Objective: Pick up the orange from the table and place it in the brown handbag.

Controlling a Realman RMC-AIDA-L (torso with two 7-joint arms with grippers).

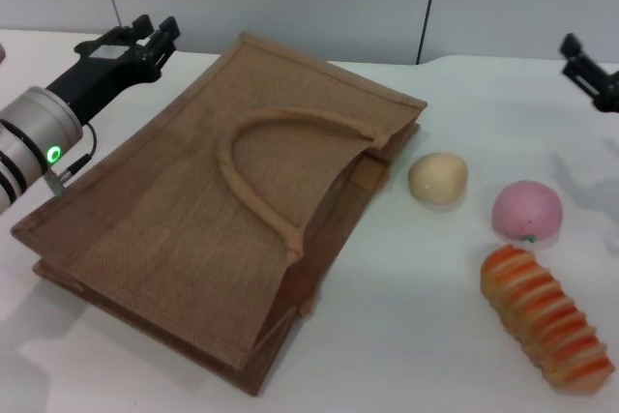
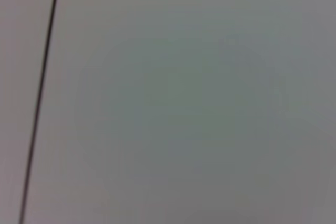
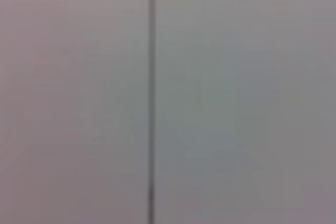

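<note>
Striped in orange and cream, a ridged bread-like piece (image 1: pixel 546 321) lies on the white worktop (image 1: pixel 406 336), well to the right of the brown handbag (image 1: pixel 174 210). Just beyond it, also right of the handbag and apart from it, sits the orange (image 1: pixel 527 211), a round fruit that looks pinkish-red, with a small stem nub facing the camera. A pale beige ball (image 1: pixel 437 178) rests between the orange and the handbag, near the bag's right edge but not touching it. The handbag lies flat, one arched handle (image 1: pixel 280 157) resting on its upper face. The left end effector (image 1: pixel 158 24) hovers off the handbag's far left corner, fingers a little apart and holding nothing. The right end effector (image 1: pixel 588 65) hangs far to the right of the handbag, beyond the orange; its state cannot be told. Both wrist views show only a plain grey surface crossed by a dark line.
</note>
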